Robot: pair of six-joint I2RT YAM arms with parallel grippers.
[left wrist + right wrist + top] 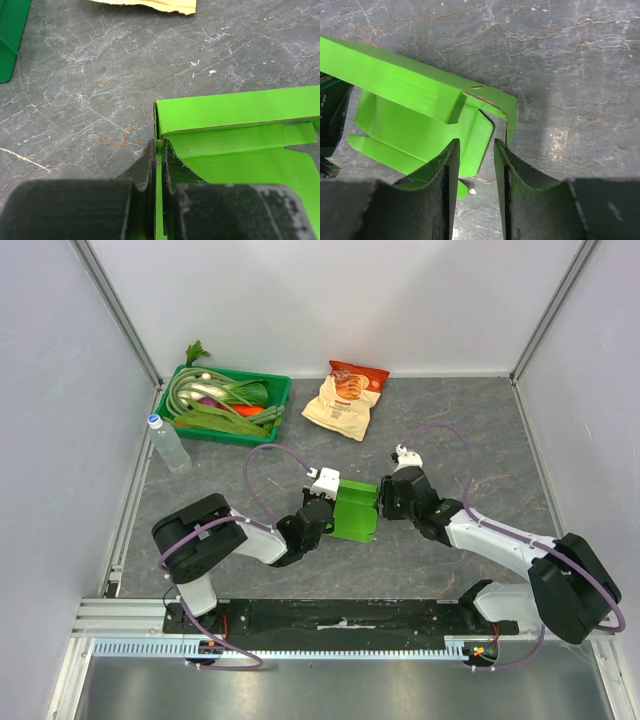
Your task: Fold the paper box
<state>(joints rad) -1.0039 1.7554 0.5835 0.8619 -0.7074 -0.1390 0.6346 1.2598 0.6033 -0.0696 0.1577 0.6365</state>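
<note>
Top external view: at the far left of the grey, veined tabletop (500,420) stand a clear plastic bottle (168,445) and a dark green tray (282,390) of vegetables. A crinkled snack bag (345,395) lies further right, and all three are well apart from the work. Nearer, the left jaws are pressed together on the upright left wall of the paper box (355,510), pinching thin, matte lime-green cardboard with sharp creases. The box lies open-topped between both arms, about equally near each. It looks nearly square from above, so its long axis is hard to call. Its right end flap sits in the gap of the right jaws, which stand partly spread; no clamping shows. The next fold, I judge, falls to that right side.
</note>
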